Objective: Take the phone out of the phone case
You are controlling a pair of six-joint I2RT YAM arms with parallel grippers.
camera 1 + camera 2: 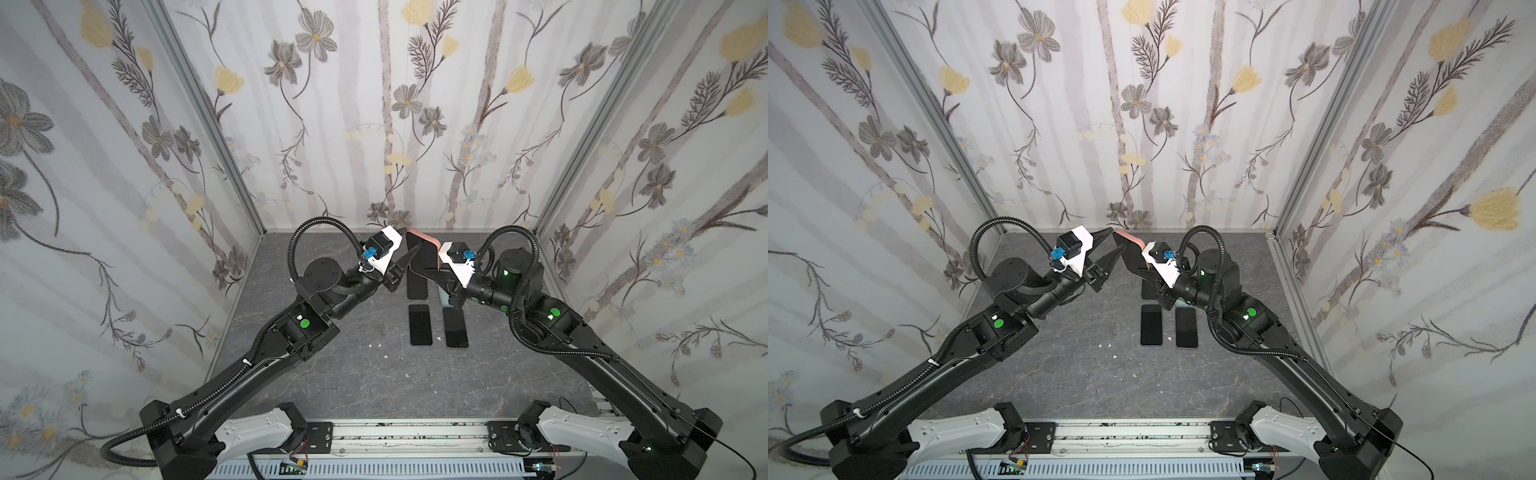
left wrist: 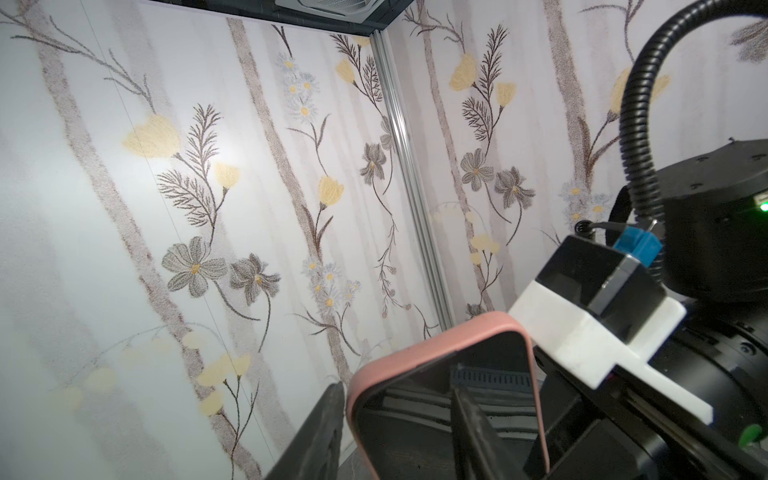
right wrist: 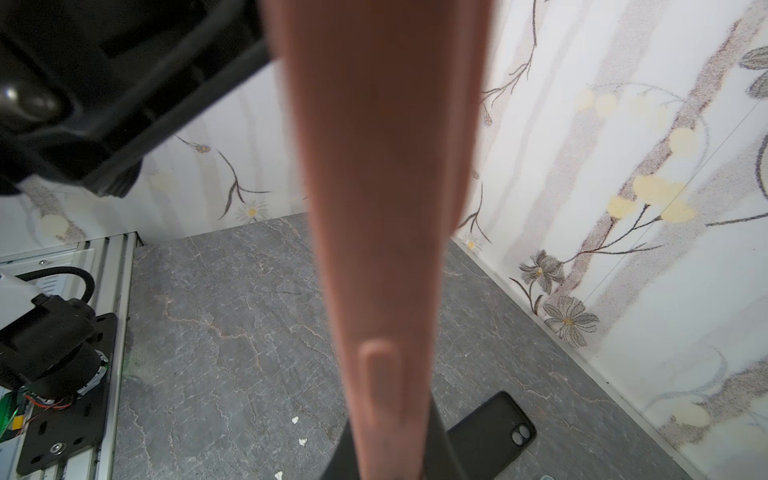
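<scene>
- The left gripper (image 1: pixel 1118 237) is raised above the grey marbled table (image 1: pixel 332 374). Its jaws are set apart, one on each side of the upper corner of the pink phone case (image 2: pixel 419 345). One finger (image 2: pixel 326 428) is seen just beside the case's outer edge, and the other lies across the screen side. Contact cannot be confirmed.
- A few white scraps (image 1: pixel 374 345) are noted on the bare table, below the left gripper in both top views.
- The smartphone (image 1: pixel 422 253) is held clear of the table, roughly upright, with its dark screen turned towards the left arm. It is seated in the pink phone case, whose rim is seen unbroken round the visible upper corner.
- A black phone case (image 3: pixel 490 428) is laid flat on the table beneath the held item, with its camera cut-out showing.
- A left loose smartphone (image 1: pixel 419 324) is laid screen-up on the table, nearer the arm bases than the black case.
- The right gripper (image 1: pixel 432 272) is clamped on the pink phone case at its lower part. In the right wrist view a dark finger is visible on either side of the case.
- A right loose smartphone (image 1: pixel 456 332) is laid screen-up just beside the left one, parallel to it and not touching.
</scene>
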